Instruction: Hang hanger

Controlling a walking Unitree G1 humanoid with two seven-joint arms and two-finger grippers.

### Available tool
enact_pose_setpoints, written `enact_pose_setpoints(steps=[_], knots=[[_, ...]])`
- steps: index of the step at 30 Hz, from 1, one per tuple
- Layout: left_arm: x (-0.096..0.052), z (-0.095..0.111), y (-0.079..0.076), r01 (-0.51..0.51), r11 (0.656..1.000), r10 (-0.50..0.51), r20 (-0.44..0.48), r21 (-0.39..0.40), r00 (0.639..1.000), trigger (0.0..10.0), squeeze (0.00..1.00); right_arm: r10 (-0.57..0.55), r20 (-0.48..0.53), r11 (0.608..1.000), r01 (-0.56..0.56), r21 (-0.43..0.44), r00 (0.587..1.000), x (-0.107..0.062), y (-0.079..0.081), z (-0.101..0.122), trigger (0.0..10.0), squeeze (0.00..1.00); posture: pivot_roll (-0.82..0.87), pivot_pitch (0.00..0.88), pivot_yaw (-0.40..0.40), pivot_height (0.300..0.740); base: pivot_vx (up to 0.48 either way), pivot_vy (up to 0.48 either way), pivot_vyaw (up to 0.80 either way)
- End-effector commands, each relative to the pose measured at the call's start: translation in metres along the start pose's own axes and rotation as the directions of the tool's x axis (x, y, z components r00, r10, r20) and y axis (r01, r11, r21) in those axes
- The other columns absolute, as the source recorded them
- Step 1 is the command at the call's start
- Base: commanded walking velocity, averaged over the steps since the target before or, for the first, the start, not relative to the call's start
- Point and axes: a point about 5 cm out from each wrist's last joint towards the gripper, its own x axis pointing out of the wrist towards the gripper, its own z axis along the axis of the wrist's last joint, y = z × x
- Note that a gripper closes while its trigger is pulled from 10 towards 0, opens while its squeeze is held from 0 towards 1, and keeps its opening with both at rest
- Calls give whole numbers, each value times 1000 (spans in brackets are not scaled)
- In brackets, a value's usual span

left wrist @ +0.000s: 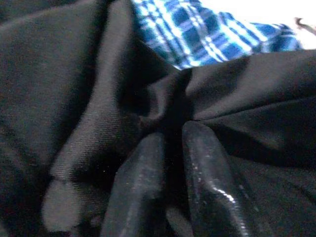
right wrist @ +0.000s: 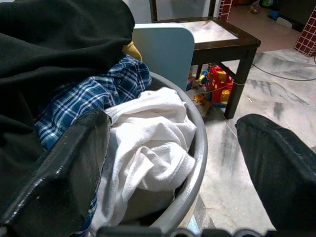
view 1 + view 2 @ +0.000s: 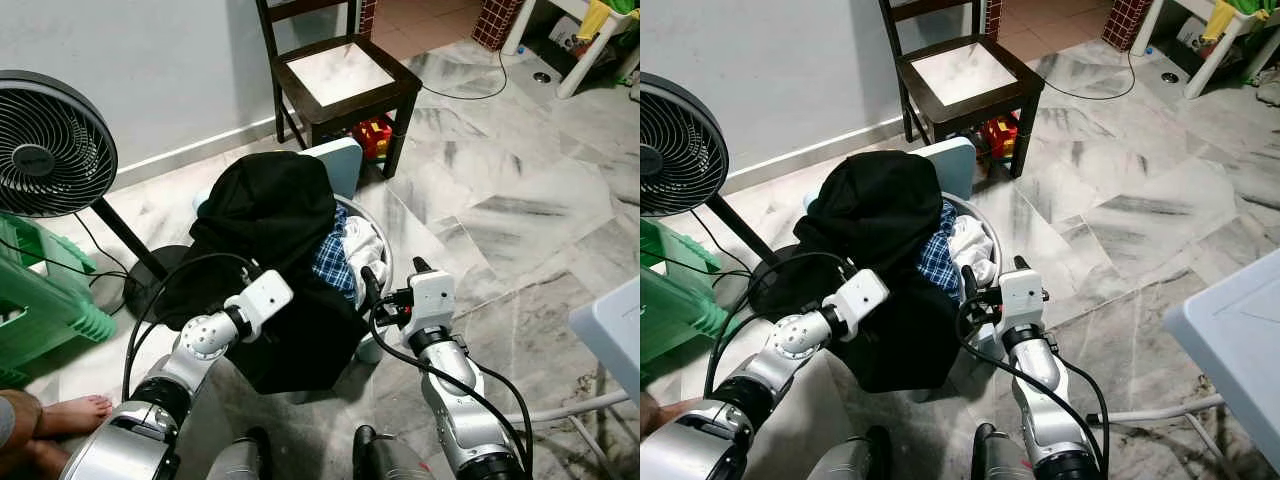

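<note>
Basket (image 2: 195, 163): grey, round, on marble floor (image 3: 520, 200) right in front of robot, heaped w/ clothes.
Black garment (image 3: 275, 215): big dark heap on top, draped over basket's near rim at 7 o'clock side and hanging down outside.
Plaid shirt (image 2: 94, 94): blue/white check, tucked under black garment, approx centre of basket.
White cloth (image 2: 148, 143): lay at basket's 3 o'clock side, touching rim.
Hanger: couldn't make one out; only a small yellow bit (image 2: 132, 50) poked out betw. black garment and a pale blue board (image 2: 163, 47) at 12 o'clock of basket.
Left gripper (image 1: 170, 148): fingers (image 1: 207, 173) pressed nearly together, buried in a fold of black garment, pinching the fabric.
Right gripper (image 3: 392, 272): spread wide, at basket's 4 o'clock rim; one finger (image 2: 64, 173) over plaid shirt, other outside basket above floor.
Chair (image 3: 340, 75): dark wood, pale seat, at 12 o'clock beyond basket; toys (image 3: 372, 135) under it.
Fan (image 3: 45, 145): black, at 10 o'clock.
Green crate (image 3: 40, 295): at 9 o'clock.
Person's foot (image 3: 70, 412): bare, at 8 o'clock on floor.
</note>
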Motion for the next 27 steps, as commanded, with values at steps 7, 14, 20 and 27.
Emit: enact_pose_setpoints(steps=[7,14,20,27], knots=[[-8,0,29,-163,986,164,-12,28,986,0,0,-10,-32,1000,10,1,999,-3,-2,-6,10000,0,-30,244,8,740,0,0,0],[-20,10,70,-366,930,365,28,36,931,0,0,-6,-34,1000,6,-1,999,-4,-2,-7,10000,0,-25,244,4,740,0,0,0],[-30,16,94,-463,885,462,41,40,886,0,0,-5,-34,1000,5,-6,999,-4,-2,-7,10000,0,-26,247,0,740,0,0,0],[-33,13,97,-489,872,489,31,31,872,0,0,-7,-37,1000,7,-8,999,-5,-3,-8,10000,0,-29,251,-4,740,0,0,0]])
